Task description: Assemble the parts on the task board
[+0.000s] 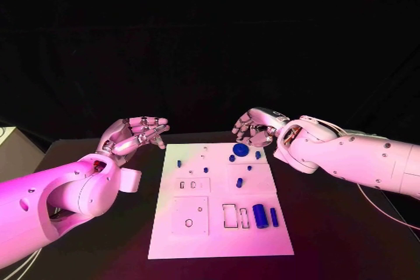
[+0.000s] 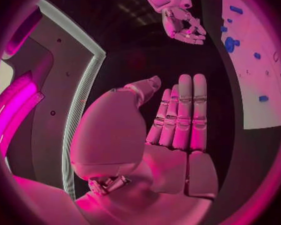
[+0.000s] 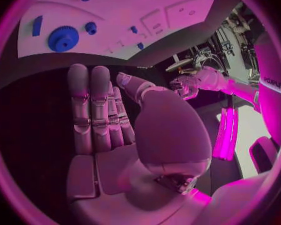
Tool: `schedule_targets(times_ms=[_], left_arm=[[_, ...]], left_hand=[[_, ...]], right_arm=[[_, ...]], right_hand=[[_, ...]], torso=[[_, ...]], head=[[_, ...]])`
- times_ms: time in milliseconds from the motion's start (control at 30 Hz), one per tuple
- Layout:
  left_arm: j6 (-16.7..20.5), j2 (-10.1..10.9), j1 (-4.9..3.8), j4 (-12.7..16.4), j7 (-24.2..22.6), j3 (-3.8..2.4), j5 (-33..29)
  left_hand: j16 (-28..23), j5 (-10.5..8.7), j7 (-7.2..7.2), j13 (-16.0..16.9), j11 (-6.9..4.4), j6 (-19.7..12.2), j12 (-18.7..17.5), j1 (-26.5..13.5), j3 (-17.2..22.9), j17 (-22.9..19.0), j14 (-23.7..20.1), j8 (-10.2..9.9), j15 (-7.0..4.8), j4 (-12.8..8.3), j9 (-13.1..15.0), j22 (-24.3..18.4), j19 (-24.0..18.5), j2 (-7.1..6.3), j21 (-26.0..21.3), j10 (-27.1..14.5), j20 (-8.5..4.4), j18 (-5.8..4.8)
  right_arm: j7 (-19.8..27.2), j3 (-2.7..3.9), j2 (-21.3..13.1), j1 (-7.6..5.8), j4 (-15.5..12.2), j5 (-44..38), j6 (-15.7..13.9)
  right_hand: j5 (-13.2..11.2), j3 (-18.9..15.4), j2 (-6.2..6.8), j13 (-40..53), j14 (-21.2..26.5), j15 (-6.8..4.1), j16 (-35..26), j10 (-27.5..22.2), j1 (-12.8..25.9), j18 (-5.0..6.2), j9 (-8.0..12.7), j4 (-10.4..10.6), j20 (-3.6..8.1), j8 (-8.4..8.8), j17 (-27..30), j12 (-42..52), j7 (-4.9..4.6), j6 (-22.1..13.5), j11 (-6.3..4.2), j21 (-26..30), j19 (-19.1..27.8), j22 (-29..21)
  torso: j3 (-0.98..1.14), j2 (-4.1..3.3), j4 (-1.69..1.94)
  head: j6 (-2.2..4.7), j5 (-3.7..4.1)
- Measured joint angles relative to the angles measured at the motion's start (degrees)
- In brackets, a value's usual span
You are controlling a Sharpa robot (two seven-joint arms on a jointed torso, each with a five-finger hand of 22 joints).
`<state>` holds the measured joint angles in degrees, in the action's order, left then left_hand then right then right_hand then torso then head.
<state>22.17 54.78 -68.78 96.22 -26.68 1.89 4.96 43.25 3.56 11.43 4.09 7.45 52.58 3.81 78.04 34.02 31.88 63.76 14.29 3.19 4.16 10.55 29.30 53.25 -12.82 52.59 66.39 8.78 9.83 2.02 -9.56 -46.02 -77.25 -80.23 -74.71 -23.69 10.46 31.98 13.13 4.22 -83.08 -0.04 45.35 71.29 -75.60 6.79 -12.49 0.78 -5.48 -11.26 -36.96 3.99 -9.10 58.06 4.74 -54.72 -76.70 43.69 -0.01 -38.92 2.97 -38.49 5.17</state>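
The white task board (image 1: 219, 243) lies in the middle of the black table. At its far end a blue gear (image 1: 241, 149) lies among several small blue pieces, and a short peg (image 1: 239, 182) stands mid-board. A thick blue cylinder (image 1: 260, 216) and a thinner one (image 1: 274, 217) lie at the right side. My left hand (image 1: 136, 134) hovers off the board's far left corner, holding nothing. My right hand (image 1: 255, 127) hangs just beyond the far right corner, behind the gear, also empty. Each wrist view shows its own hand (image 2: 178, 120) (image 3: 106, 110) with fingers straight and bare, and the gear (image 2: 230, 44) (image 3: 62, 37).
Rectangular recesses (image 1: 229, 214) and a round hole (image 1: 188, 222) mark the board's near half. A pale box (image 1: 11, 152) stands at the table's left edge. Bare black table (image 1: 341, 231) lies right of the board.
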Motion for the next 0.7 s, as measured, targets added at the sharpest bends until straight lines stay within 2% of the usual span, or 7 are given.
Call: schedule_targets(times_ms=[33, 67, 133, 233, 300, 400, 700], left_arm=[[-0.2, 0.2, -0.03, 0.3, 0.1, -0.02, 0.1], [-0.5, 0.4, -0.06, 0.6, 0.3, -0.05, 0.3], [-1.0, 0.6, -0.11, 1.0, 0.6, -0.1, 0.6], [-1.6, 0.8, -0.21, 1.5, 1.1, -0.2, 1.1], [-2.1, 0.9, -0.29, 1.7, 1.4, -0.25, 1.6], [-2.9, 1.0, -0.35, 1.9, 1.9, -0.27, 2.5], [-5.8, 1.1, -0.39, 2.0, 3.9, -0.31, 6.6]], left_hand=[[1.2, 0.0, -0.09, 0.1, -0.09, 0.3, 0.0, -0.3, 0.1, 0.8, 0.0, 0.0, 0.0, -0.1, 0.1, 0.7, 0.2, -0.03, 1.1, 0.4, -0.19, -0.01], [2.4, 0.0, -0.1, 0.2, -0.28, 0.3, 0.0, -0.6, 0.3, 1.5, 0.0, 0.0, 0.0, -0.3, 0.3, 1.4, 0.3, -0.01, 2.3, 0.6, -0.33, -0.02], [5.8, 0.0, -0.52, 0.5, -0.54, 0.7, 0.4, -0.6, 0.7, 3.7, 0.4, 0.6, -0.43, -0.7, 0.8, 5.5, 3.0, -0.01, 6.8, 1.6, -0.6, -0.07], [8.7, 0.0, -0.69, 0.9, -1.0, 0.9, 0.6, -0.8, 1.1, 5.5, 0.9, 0.9, -0.88, -1.1, 1.4, 12.7, 7.1, 0.22, 12.4, 2.3, -0.83, -0.23], [10.3, 0.0, -0.9, 1.2, -1.38, 1.1, 1.0, -0.8, 1.4, 6.5, 2.0, 1.2, -1.27, -1.4, 1.7, 18.7, 11.0, 0.22, 16.5, 2.9, -1.09, -1.51], [12.6, 0.0, -0.9, 1.6, -1.54, 1.1, 1.1, -1.0, 1.6, 8.9, 3.9, 1.2, -1.49, -1.6, 2.2, 26.4, 16.6, 0.46, 21.4, 3.1, -1.53, -2.79], [22.8, 0.0, -1.64, 3.6, -2.72, 1.0, 3.0, -1.6, 1.4, 23.0, 13.0, 1.5, -2.78, -2.4, 3.0, 40.2, 27.0, 0.65, 28.9, 5.7, -3.04, -5.53]], right_arm=[[-0.6, 0.0, 0.1, -0.02, 0.0, -1.1, 0.5], [-1.3, 0.0, 0.3, -0.03, 0.1, -2.4, 1.1], [-2.3, 0.0, 0.6, -0.04, 0.2, -4.2, 2.0], [-3.4, 0.01, 0.8, -0.04, 0.4, -6.1, 3.0], [-4.3, 0.01, 1.0, -0.04, 0.6, -7.4, 3.9], [-5.4, 0.01, 1.1, 0.03, 0.6, -8.8, 4.9], [-7.5, -0.01, 1.3, 0.27, 0.9, -11.0, 6.7]], right_hand=[[0.3, 0.9, 1.32, 0.0, -0.5, -0.26, 10.2, 0.4, 0.4, -1.72, -0.7, 0.7, 0.27, 0.43, -10.8, -0.2, 0.24, 0.2, -0.18, -10.2, -3.6, 13.0], [0.4, 1.4, 1.82, 0.0, -0.7, -0.31, 17.1, 0.4, 0.6, -2.53, -1.1, 1.0, 0.3, 0.63, -15.8, -0.2, 0.26, 0.3, -0.26, -17.0, -5.3, 20.7], [0.4, 1.7, 2.04, 0.0, -0.7, -0.31, 23.4, 0.4, 0.9, -3.32, -1.6, 1.4, 0.15, 0.64, -21.0, -0.2, 0.26, 0.3, -0.25, -23.7, -6.9, 28.9], [0.4, 1.8, 2.04, 0.0, -0.7, -0.31, 25.9, 0.2, 0.9, -3.32, -2.0, 1.4, 0.14, 0.73, -23.0, -0.2, 0.26, 0.3, 0.03, -26.4, -7.1, 31.0], [0.7, 2.0, 2.14, 0.0, -0.7, -0.3, 26.4, 0.0, 1.0, -4.2, -2.2, 1.6, 0.14, 0.92, -23.0, -0.2, 0.26, 0.3, 0.16, -28.0, -7.1, 31.2], [0.9, 1.8, 2.27, 0.0, -0.7, -0.3, 27.6, 0.0, 1.1, -4.2, -2.5, 1.8, 0.14, 0.92, -23.9, -0.2, 0.26, 0.3, 0.16, -28.0, -7.1, 31.3], [1.3, 1.7, 2.58, -0.1, -0.7, -0.29, 29.0, -1.3, 1.4, -4.2, -2.7, 2.2, 0.14, 1.16, -25.2, -0.2, 0.15, -0.2, 0.25, -25.2, -7.1, 30.1]], torso=[[-0.04, -0.18, 0.14], [-0.07, -0.36, 0.3], [-0.12, -0.76, 0.58], [-0.19, -1.18, 0.82], [-0.23, -1.52, 0.98], [-0.3, -1.98, 1.19], [-0.43, -3.13, 1.58]], head=[[0.0, 0.13], [-0.04, 0.28], [-0.12, 0.64], [-0.12, 1.03], [-0.05, 1.31], [0.13, 1.63], [0.36, 2.01]])
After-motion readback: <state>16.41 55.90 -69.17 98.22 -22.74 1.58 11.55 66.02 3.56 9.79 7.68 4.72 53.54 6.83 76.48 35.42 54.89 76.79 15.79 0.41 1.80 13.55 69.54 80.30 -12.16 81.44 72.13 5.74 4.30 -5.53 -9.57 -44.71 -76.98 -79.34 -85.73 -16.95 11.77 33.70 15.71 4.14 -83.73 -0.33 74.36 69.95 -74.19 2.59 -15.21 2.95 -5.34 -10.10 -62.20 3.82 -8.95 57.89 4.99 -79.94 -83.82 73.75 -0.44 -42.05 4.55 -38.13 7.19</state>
